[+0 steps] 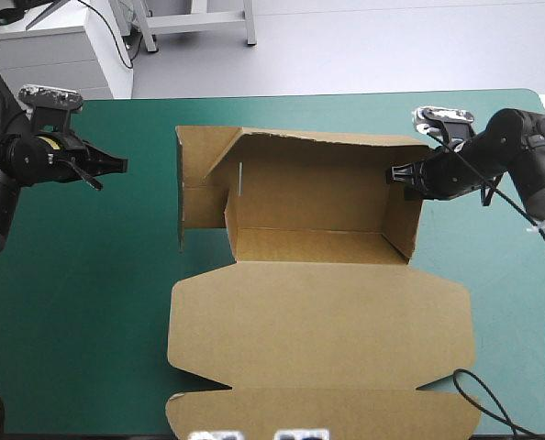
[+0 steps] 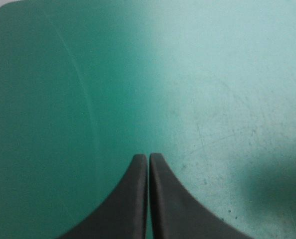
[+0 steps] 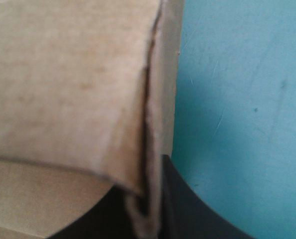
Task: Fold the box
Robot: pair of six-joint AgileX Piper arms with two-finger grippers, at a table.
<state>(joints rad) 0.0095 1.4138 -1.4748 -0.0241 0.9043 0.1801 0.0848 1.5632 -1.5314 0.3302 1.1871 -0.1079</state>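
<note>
Right pincer (image 1: 392, 173) clamped box (image 1: 320, 348) right wall, likely holding it upright for tucking. Left pincer (image 1: 118, 165) closed, empty, parked over bare counter (image 1: 80, 312), clear of box.

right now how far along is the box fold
Done: the box has its far wall and right wall raised. In hand: the right jaws are shut on the right wall's top edge, while the left jaws are shut over bare teal-green cover, away from the box. Left: the left wall looks splayed outward, and the lid lies flat.
</note>
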